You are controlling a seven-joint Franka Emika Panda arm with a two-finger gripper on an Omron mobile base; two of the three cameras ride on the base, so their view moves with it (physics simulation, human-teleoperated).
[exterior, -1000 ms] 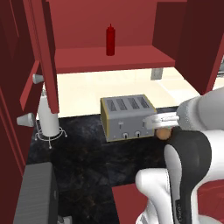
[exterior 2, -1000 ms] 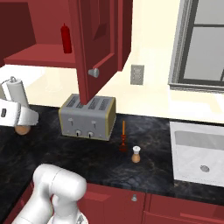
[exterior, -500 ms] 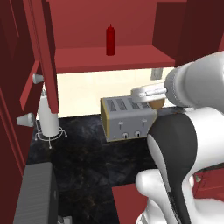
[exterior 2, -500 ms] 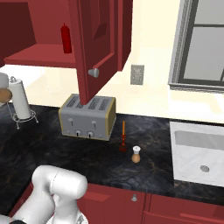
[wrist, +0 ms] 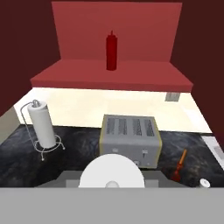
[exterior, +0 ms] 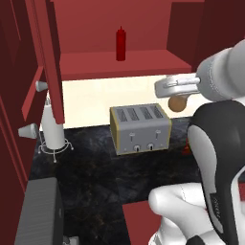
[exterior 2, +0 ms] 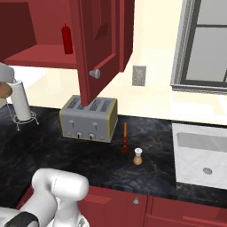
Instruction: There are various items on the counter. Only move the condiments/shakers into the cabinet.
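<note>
My gripper [exterior: 178,95] is shut on a tan shaker [exterior: 177,104], held in the air in front of the grey toaster [exterior: 140,128], just below the cabinet shelf [exterior: 95,67]. The same shaker [exterior 2: 3,90] shows at the left edge of the right base view. In the hand view its pale round top [wrist: 112,174] sits at the bottom centre. The red squeeze bottle [exterior: 121,43] [wrist: 111,50] stands upright at the back of the shelf. A second shaker [exterior 2: 138,156] [wrist: 204,183] stands on the black counter [exterior 2: 53,150], right of the orange-red utensil [exterior 2: 125,138].
A paper towel holder [exterior: 51,127] stands left of the toaster. The cabinet's open red door [exterior 2: 99,44] hangs over the toaster; another door [exterior: 48,57] is at the left. A sink [exterior 2: 201,148] lies at the far right, with a wall outlet [exterior 2: 139,75] behind the counter.
The arm has lifted the shaker from low in front of the toaster up to just under shelf height. The other things have stayed where they were.
</note>
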